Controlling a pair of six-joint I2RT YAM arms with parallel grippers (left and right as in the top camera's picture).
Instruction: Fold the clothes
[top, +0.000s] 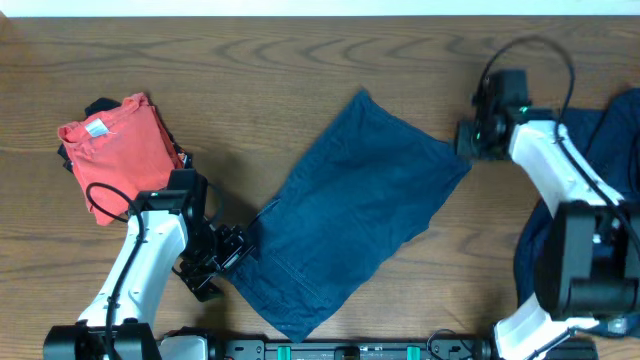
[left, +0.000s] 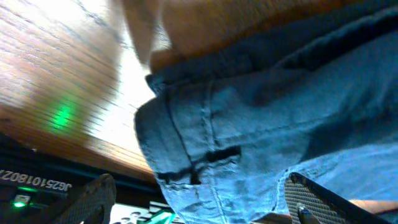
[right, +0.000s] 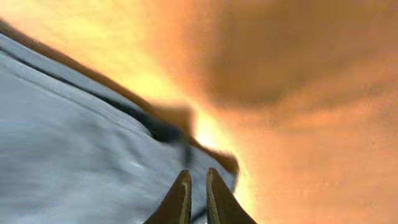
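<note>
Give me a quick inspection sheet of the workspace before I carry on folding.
Surface: brown wooden table, no spills seen.
Job's things: dark navy cloth shorts spread flat, diagonal, mid-table; second navy cloth garment bunched at right edge.
Clutter: small red folded shirt, far left, on something dark.
Grippers: left gripper open at shorts' lower-left edge; right gripper shut at their right corner, grip unclear.
Cables: black cable looping over right wrist; second black cable by left arm.
Surroundings: white strip along far edge.
</note>
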